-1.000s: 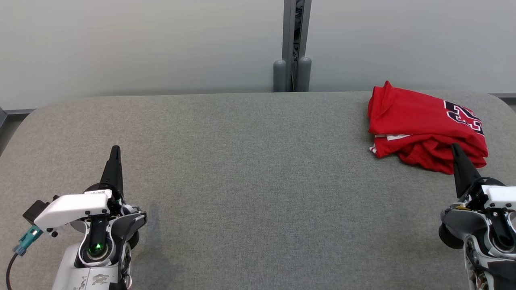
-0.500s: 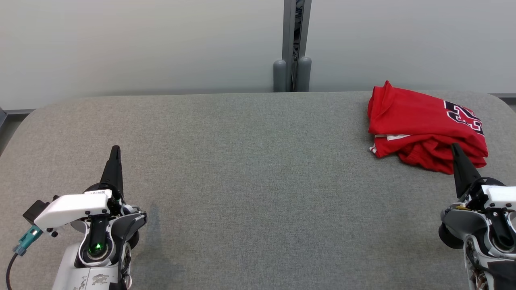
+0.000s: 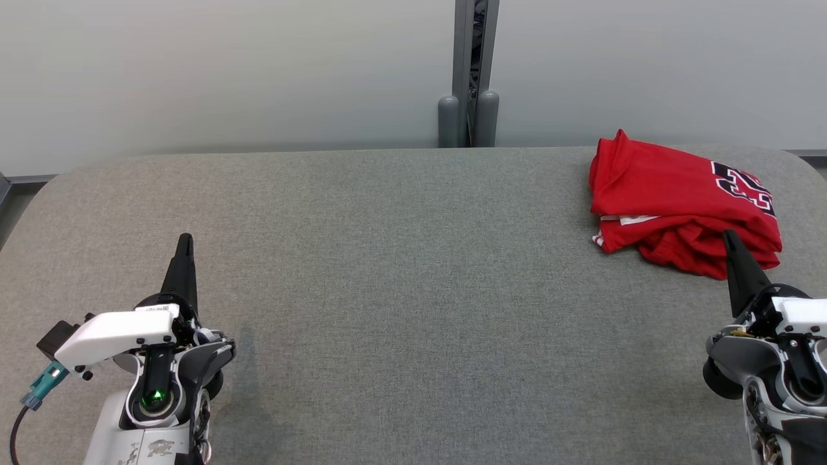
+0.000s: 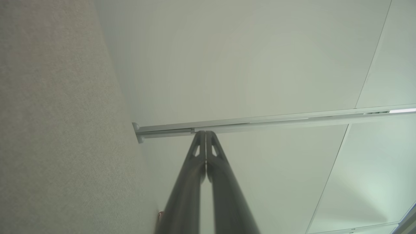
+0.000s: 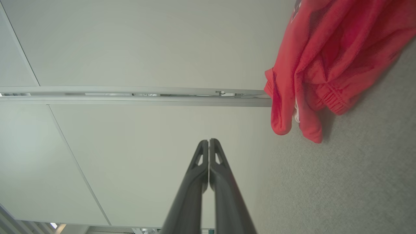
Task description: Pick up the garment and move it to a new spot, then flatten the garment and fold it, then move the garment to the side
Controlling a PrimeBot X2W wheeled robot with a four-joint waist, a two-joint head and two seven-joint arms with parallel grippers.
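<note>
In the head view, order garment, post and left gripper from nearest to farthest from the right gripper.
1. Garment, just ahead of the right gripper.
2. Post, at the back middle.
3. Left gripper, far left.

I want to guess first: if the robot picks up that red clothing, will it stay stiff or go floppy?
Probably floppy: the red garment lies in soft rumpled folds, so it would likely droop when lifted. Pushed, it might bunch up on the grey cloth surface rather than slide.

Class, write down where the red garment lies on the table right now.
In the head view the red garment lies bunched at the far right of the table, near the back edge, just beyond the right gripper.
</note>
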